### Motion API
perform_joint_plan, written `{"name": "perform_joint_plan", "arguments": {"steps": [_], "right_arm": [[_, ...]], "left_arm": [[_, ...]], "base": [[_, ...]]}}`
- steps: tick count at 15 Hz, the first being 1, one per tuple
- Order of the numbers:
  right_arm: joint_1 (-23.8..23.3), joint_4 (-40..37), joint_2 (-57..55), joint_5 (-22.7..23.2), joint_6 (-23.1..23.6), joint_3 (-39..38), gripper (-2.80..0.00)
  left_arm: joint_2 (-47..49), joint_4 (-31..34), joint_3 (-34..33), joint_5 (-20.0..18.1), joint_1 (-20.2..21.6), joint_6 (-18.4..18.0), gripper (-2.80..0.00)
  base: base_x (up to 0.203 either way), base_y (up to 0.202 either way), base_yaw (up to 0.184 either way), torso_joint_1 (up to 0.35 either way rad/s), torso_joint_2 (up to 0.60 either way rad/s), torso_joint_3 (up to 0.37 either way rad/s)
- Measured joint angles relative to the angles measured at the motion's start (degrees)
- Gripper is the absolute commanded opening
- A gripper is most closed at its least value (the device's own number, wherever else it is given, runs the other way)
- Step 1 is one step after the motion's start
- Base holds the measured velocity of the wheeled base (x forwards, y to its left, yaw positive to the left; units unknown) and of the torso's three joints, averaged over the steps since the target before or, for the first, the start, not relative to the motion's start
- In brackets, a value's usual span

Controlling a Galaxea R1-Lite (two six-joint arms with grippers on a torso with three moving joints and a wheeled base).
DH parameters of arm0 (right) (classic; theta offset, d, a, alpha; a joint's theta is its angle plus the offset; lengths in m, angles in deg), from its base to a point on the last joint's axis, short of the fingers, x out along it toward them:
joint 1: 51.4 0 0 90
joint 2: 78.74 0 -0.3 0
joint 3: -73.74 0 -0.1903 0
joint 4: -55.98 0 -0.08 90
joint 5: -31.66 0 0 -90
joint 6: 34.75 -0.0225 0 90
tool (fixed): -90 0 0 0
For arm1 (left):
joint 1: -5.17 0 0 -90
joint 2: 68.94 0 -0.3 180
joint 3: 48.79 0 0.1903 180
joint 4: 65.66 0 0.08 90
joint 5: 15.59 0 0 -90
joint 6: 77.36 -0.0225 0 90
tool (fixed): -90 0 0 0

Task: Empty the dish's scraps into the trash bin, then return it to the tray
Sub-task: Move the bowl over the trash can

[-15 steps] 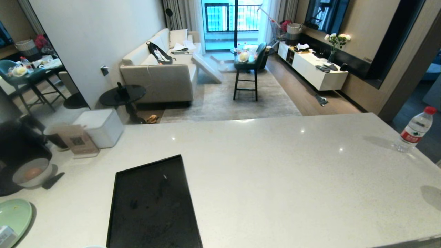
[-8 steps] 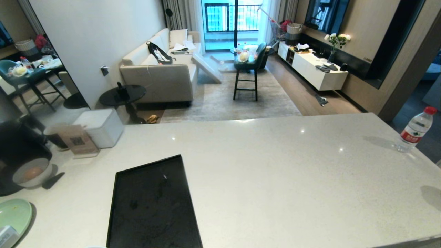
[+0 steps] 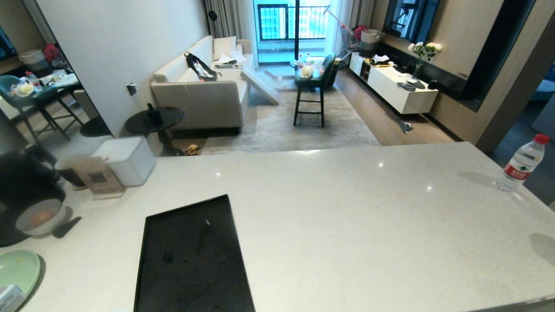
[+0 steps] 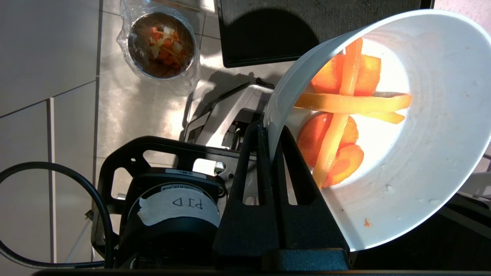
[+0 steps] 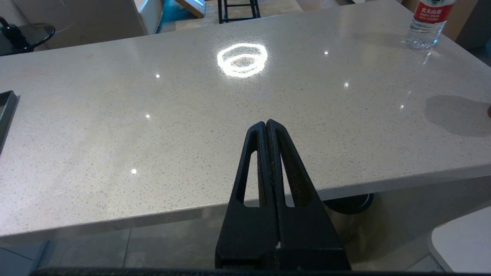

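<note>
In the left wrist view my left gripper (image 4: 271,132) is shut on the rim of the dish (image 4: 422,161), a white glossy bowl held tilted on its side above the floor. The scraps (image 4: 345,111), pale-yellow sticks and orange chunks, still lie inside it. Off to one side on the tiled floor below stands the trash bin (image 4: 161,46), with a clear bag over its rim and food bits inside. The black tray (image 3: 193,260) lies bare on the counter in the head view. My right gripper (image 5: 266,123) is parked, shut and holding nothing, at the counter's front edge.
On the white counter (image 3: 347,216) stand a water bottle (image 3: 522,164) at the right, and at the left a white box (image 3: 125,159), a bowl holding something orange (image 3: 39,219) and a mint-green plate (image 3: 17,271). Parts of my base (image 4: 230,115) show below the dish.
</note>
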Motion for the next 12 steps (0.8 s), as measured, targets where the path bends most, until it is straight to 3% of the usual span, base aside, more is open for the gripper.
{"name": "perform_joint_plan", "arguments": {"steps": [12], "right_arm": [[0.0, 0.0, 0.0, 0.0, 0.0, 0.0, -2.80]], "left_arm": [[0.4, 0.1, -0.2, 0.0, -0.1, 0.0, -2.80]], "base": [[0.000, 0.000, 0.000, 0.000, 0.00, 0.000]]}}
